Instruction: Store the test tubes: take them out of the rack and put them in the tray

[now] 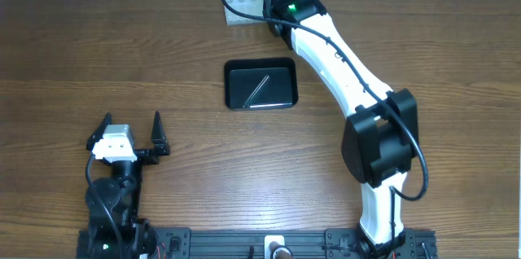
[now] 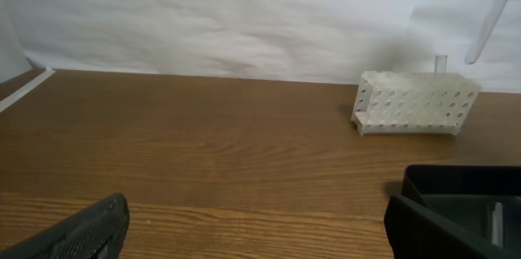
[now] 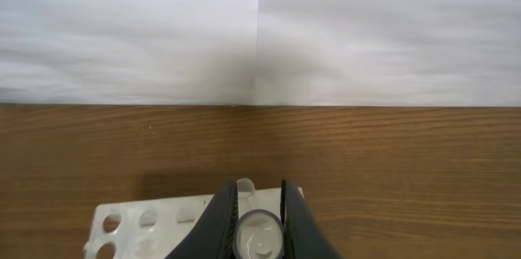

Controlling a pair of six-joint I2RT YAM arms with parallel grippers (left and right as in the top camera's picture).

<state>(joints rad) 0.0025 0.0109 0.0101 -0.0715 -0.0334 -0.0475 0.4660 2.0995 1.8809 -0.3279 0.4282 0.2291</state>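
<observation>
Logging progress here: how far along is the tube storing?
Done: one clear test tube lies in the black plastic tray. In hand: the right claw grips a second tube above the white perforated rack. Left: a third tube stands in the rack.

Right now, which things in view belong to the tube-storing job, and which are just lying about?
Job: white rack; black tray; tube lying in tray; held tube, in right claw; tube standing in rack.
Not the job: left claw, open, resting apart; white backdrop.
</observation>
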